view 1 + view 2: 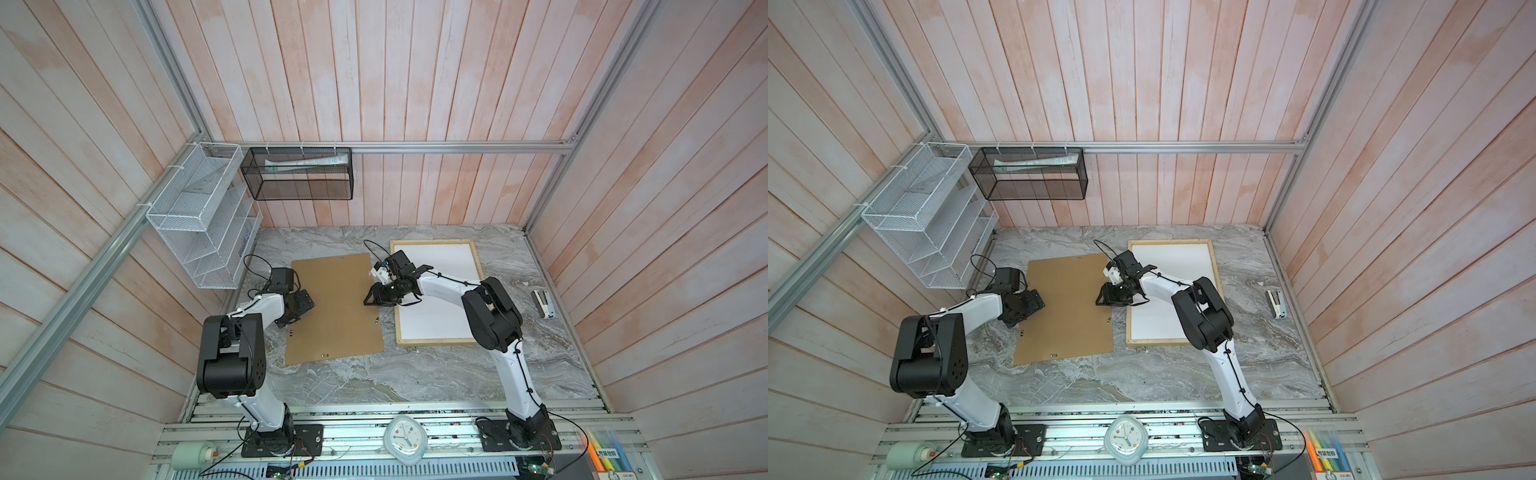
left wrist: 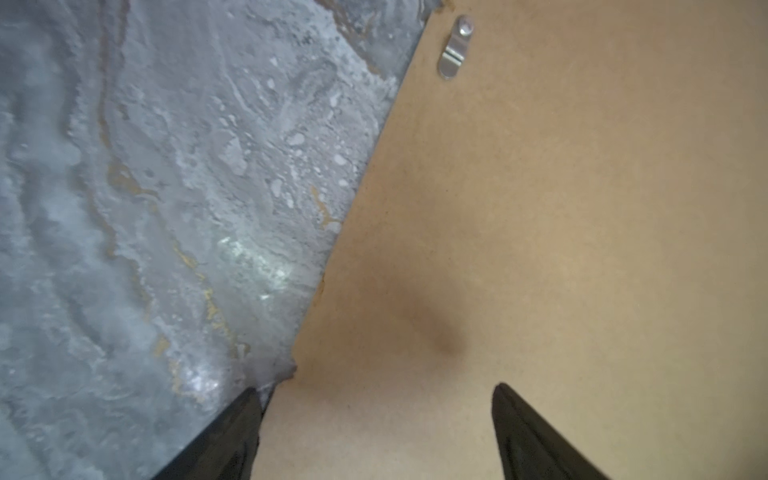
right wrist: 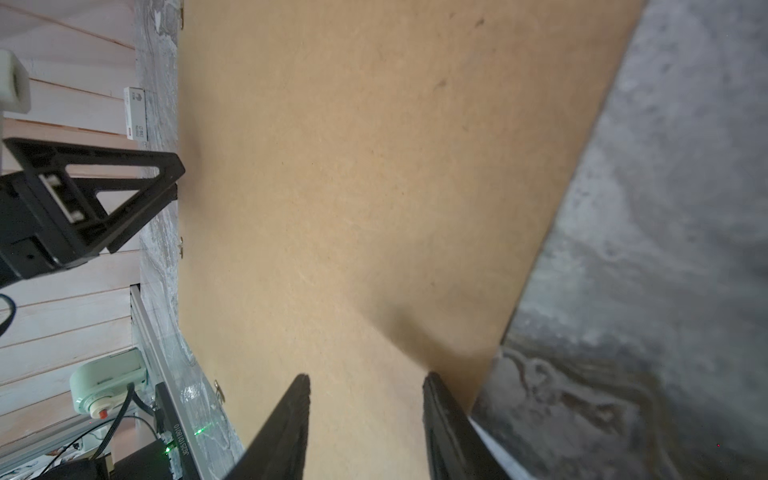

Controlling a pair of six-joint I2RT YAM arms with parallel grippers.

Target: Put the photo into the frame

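Tabletop point(image 1: 415, 374): grey marbled surface; the board and the frame lie flat on it, side by side.
Frame point(image 1: 432, 241): pale wood, in the far right part of the tabletop, its long sides running from far edge to near edge; seen in both top views point(image 1: 1169, 242).
Photo point(image 1: 440, 266): lies inside the frame and fills it. Only a plain white side faces up, and no printed side shows.
Backing board point(image 1: 336, 307): plain brown, just left of the frame with a narrow strip of tabletop between them. It sits slightly askew to the frame and has small metal clips point(image 2: 455, 48) near its edges.
Left gripper point(image 1: 301, 309): at the board's left edge. In the left wrist view point(image 2: 376, 388) the jaws are spread wide, one over the marble just beside the edge and the other over the board point(image 2: 540, 228), with nothing between them. I cannot tell whether they touch the board.
Right gripper point(image 1: 370, 297): at the board's right edge, with its arm reaching across the frame. In the right wrist view point(image 3: 368, 378) the jaws stand partly apart over the board point(image 3: 353, 187), one close to its edge, and they pinch nothing.
Small tool point(image 1: 542, 303): grey and white, near the right edge of the tabletop, well apart from the frame.
Clock point(image 1: 402, 438): on the rail at the near edge, between the two arm bases.
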